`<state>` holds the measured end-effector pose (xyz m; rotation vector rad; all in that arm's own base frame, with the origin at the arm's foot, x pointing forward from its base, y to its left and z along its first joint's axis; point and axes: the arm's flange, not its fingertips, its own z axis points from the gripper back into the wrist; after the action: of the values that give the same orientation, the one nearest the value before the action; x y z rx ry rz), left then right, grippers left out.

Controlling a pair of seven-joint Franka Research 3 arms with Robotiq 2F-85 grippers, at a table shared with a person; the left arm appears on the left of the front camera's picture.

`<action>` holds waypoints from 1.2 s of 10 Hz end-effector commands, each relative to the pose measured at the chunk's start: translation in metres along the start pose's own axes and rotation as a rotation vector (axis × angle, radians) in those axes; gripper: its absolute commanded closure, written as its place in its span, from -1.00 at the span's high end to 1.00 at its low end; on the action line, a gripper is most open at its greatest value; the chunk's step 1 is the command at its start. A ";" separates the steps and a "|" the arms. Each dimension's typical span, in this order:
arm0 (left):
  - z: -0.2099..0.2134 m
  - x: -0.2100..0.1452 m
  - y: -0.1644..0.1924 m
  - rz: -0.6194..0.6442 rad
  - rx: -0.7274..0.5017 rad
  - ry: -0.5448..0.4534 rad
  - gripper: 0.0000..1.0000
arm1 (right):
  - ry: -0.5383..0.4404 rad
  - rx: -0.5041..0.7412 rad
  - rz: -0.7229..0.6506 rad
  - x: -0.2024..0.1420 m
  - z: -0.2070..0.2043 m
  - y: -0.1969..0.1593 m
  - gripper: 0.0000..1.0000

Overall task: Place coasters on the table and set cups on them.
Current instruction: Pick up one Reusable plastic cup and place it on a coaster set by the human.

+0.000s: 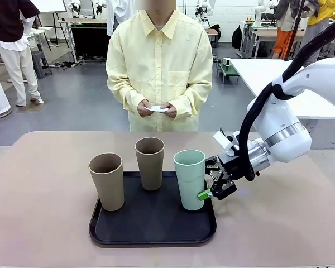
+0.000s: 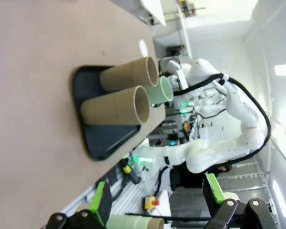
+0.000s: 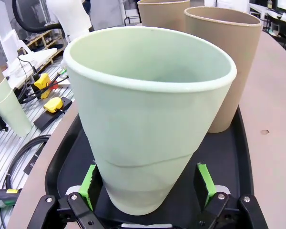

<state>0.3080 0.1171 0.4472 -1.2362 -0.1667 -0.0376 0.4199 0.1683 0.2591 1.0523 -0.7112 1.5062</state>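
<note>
Right end effector point(image 3: 146, 185) is wide open, holding nothing, with the mint cup point(image 3: 148, 119) sitting right between its pads point(image 3: 89, 181) on the tray point(image 3: 229, 157). I'd close low, gently, then lift straight up.

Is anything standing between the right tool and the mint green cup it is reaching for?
Nothing visible. The right tool stands open, its fingers flanking the lower body of the mint green cup on the black tray; no object lies between them.

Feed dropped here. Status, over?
Right end effector open, straddling mint cup on tray. Left end effector open, away from tray. Coaster in person's hands, not yet placed.
</note>
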 end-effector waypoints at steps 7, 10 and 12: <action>0.001 0.000 -0.001 -0.004 -0.013 -0.008 1.00 | -0.007 0.075 -0.016 0.001 -0.018 0.003 1.00; 0.001 0.000 -0.001 -0.004 -0.013 -0.008 1.00 | -0.019 0.111 -0.012 0.002 -0.020 0.003 -0.20; 0.001 0.000 -0.001 -0.004 -0.013 -0.008 1.00 | -0.024 0.106 -0.017 0.002 -0.018 0.003 -1.00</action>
<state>0.3080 0.1171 0.4472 -1.2362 -0.1666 -0.0376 0.4081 0.1845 0.2542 1.1411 -0.6666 1.5334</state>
